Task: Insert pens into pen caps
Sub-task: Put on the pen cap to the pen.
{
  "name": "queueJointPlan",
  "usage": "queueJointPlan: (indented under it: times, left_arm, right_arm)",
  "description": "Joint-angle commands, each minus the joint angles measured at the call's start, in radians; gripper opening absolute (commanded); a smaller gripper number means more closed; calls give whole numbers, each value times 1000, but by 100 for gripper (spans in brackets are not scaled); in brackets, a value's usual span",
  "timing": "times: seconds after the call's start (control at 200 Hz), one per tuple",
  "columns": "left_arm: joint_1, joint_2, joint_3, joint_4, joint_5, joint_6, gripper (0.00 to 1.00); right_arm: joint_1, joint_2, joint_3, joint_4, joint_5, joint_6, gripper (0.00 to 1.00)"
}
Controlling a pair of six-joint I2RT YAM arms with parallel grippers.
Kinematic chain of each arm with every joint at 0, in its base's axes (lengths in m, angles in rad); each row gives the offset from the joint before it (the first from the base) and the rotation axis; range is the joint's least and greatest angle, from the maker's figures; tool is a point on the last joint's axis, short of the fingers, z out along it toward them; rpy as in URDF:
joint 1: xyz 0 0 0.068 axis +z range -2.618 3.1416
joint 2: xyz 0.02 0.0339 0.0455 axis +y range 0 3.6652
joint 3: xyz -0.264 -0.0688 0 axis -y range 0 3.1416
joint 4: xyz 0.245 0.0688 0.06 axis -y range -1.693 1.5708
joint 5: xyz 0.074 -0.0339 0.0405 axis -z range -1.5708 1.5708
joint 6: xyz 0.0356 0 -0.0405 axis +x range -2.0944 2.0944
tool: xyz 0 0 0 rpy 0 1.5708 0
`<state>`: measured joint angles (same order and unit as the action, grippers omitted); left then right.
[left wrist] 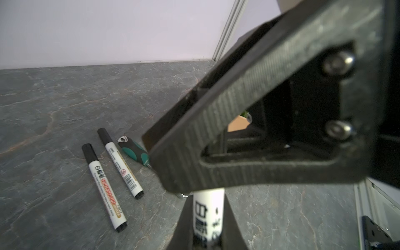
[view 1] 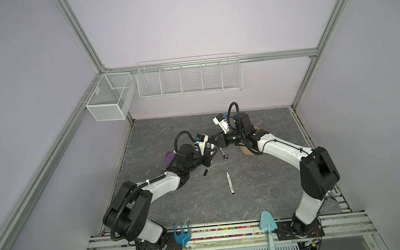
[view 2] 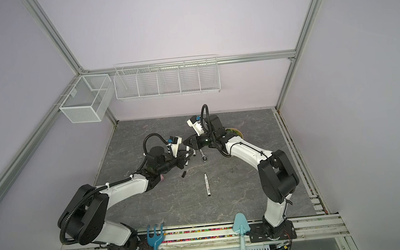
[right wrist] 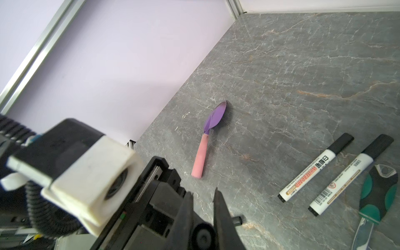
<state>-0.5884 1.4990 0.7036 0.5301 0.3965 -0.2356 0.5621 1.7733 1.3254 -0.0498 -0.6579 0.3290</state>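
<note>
Beside the wrench (left wrist: 134,149), two pens (left wrist: 104,186) look capped already (a judgement). Left jaws grasp a third pen (left wrist: 208,201); right jaws, clenched, cover its tip, their load hidden. One bare pen (view 1: 230,183) and loose cap (view 1: 205,172) lie on the counter (view 1: 272,185), unobstructed; a purple trowel (right wrist: 213,121) sits well apart.

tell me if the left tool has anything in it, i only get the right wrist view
Observer: Yes. The left tool is shut on a white-barrelled pen, plain in the left wrist view.
Operator: any pens outside my picture
Observer: A lone pen lies flat on the table nearer the arm bases, in both top views.
Operator: spare cap anywhere
Observer: A loose black cap lies apart from that pen, on the left arm's side of it.
</note>
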Motion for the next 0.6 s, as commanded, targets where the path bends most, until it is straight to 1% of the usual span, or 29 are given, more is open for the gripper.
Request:
queueJointPlan:
  times: [0.0, 0.1, 0.145, 0.185, 0.26, 0.305, 0.375, 0.445, 0.475, 0.545, 0.595]
  left_arm:
    - [107, -57, 163, 323, -158, -90, 0]
    - [16, -52, 104, 202, -149, -18, 0]
    - [-14, -40, 92, 153, -145, -21, 0]
    - [-32, -26, 84, 131, -137, -52, 0]
    - [-41, 10, 71, 149, -108, -142, 0]
    - [-43, 26, 64, 168, -106, -172, 0]
    - [-55, 41, 52, 200, -114, -161, 0]
    - [-70, 54, 61, 179, -109, -124, 0]
    - [-76, 60, 69, 155, -103, -104, 0]
    - [-99, 73, 78, 109, -105, -63, 0]
    - [-117, 82, 69, 103, -106, -34, 0]
  right_arm:
    - [-9, 17, -122, -471, -166, 15, 7]
    - [-18, -9, -108, -430, -193, 41, 7]
    - [-16, -15, -106, -407, -210, 62, 7]
    - [-17, -17, -106, -392, -219, 79, 7]
    - [-13, -18, -100, -384, -224, 87, 7]
    - [-12, -21, -98, -384, -223, 88, 7]
    - [-12, -30, -92, -381, -218, 91, 7]
    - [-13, -49, -85, -370, -209, 103, 8]
    - [-13, -58, -82, -364, -209, 108, 11]
    - [-16, -88, -77, -339, -191, 133, 21]
    - [-21, -111, -72, -321, -179, 148, 34]
